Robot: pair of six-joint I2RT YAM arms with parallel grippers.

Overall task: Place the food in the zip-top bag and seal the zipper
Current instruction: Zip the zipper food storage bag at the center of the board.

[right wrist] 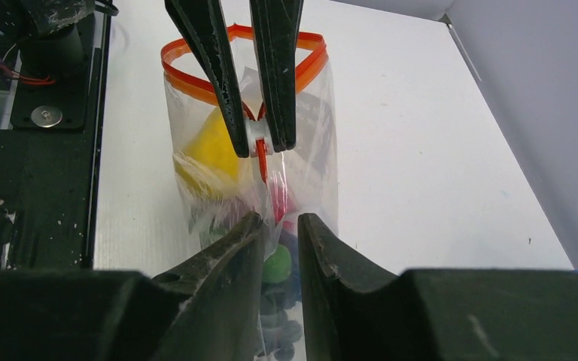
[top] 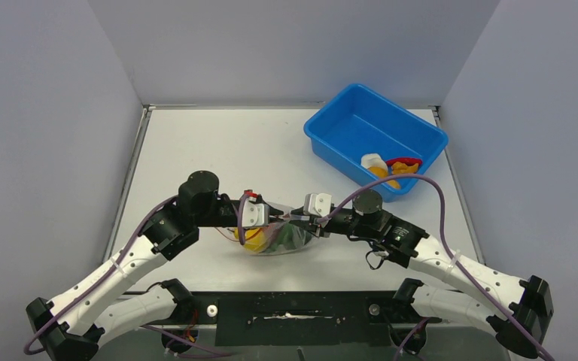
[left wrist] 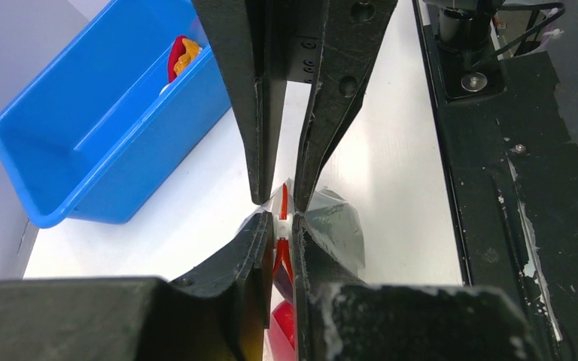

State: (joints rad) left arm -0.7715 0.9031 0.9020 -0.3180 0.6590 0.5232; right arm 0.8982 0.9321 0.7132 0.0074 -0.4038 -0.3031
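Observation:
The clear zip-top bag point(top: 275, 245) stands on the table between my two grippers. Inside it I see a yellow piece point(right wrist: 209, 147), a green piece point(right wrist: 277, 263), dark grapes point(right wrist: 280, 331) and a red ball point(left wrist: 286, 320). My left gripper point(top: 273, 219) point(left wrist: 284, 226) is shut on the white slider of the red-orange zipper point(left wrist: 283, 201). My right gripper point(top: 299, 220) point(right wrist: 281, 222) faces it and is open around the bag's edge right next to the slider. Beyond the slider the zipper point(right wrist: 308, 37) still gapes in an open loop.
A blue plastic tub point(top: 376, 139) stands at the back right and holds a few toy pieces point(top: 387, 165). It also shows in the left wrist view point(left wrist: 98, 128). The black base plate point(top: 301, 308) runs along the near edge.

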